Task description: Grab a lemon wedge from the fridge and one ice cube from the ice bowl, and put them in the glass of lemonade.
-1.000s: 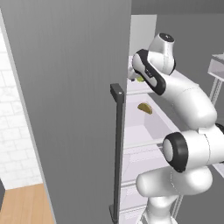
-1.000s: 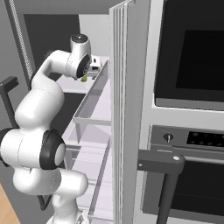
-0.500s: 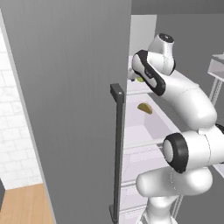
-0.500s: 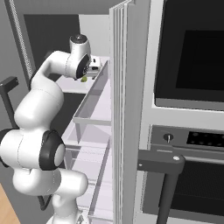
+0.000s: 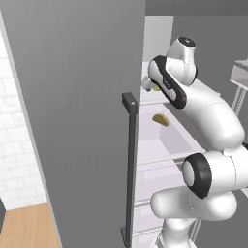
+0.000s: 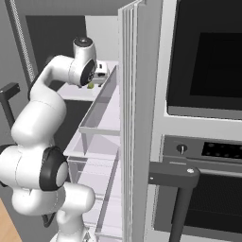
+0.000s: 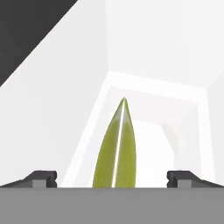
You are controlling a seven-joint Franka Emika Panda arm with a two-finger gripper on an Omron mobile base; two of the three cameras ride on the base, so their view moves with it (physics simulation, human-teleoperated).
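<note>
The arm reaches into the open fridge [image 5: 87, 97] at an upper white shelf [image 6: 78, 92], and in the hand view the gripper [image 7: 112, 177] stands wide open, its two dark fingertips [image 7: 41, 178] well apart on either side of the lemon wedge [image 7: 117, 148], which lies edge-on between them on the shelf and seems not to touch either tip. From the right base view the wedge shows as a small yellow-green speck just below the hand, too small to tell more. A darker golden wedge [image 5: 160, 119] lies on the shelf below, near the grey door's black handle [image 5: 129, 164].
</note>
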